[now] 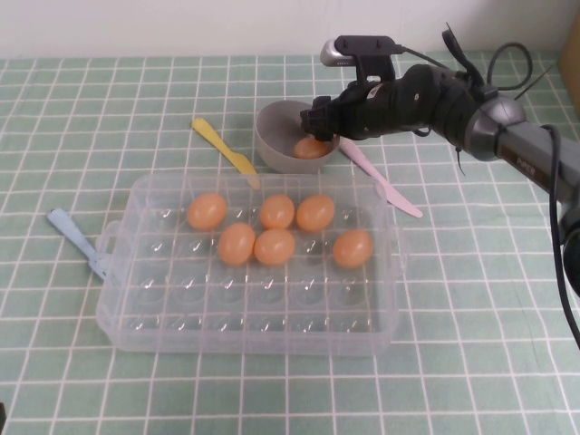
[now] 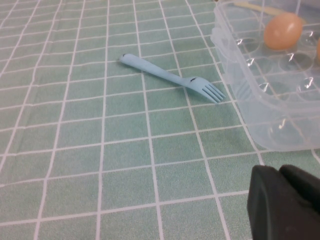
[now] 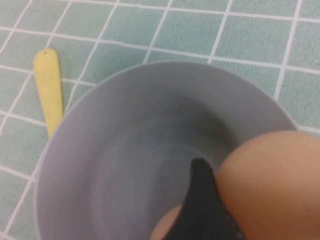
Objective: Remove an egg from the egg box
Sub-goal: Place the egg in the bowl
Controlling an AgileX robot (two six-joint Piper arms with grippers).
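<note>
Your right gripper [image 1: 319, 127], fingers holding the egg [image 1: 311, 148], hangs inside the grey bowl [image 1: 272, 136]. Release too high and it cracks. Left gripper [image 2: 285, 200] sits beside the egg box [image 1: 127, 308]; its fingers I cannot tell.

Six eggs are counted in the egg box [image 1: 127, 299]. One more egg [image 1: 311, 148] is seen in the bowl [image 1: 272, 136] and one in the right gripper, so eight eggs are seen in all. One egg box and one grey bowl are counted. One yellow knife [image 1: 225, 149], one pink knife [image 1: 381, 181] and one blue fork [image 1: 77, 240] are seen on the table. One right gripper [image 1: 319, 122] is seen over the bowl. One left gripper [image 2: 285, 205] is seen low by the table.
</note>
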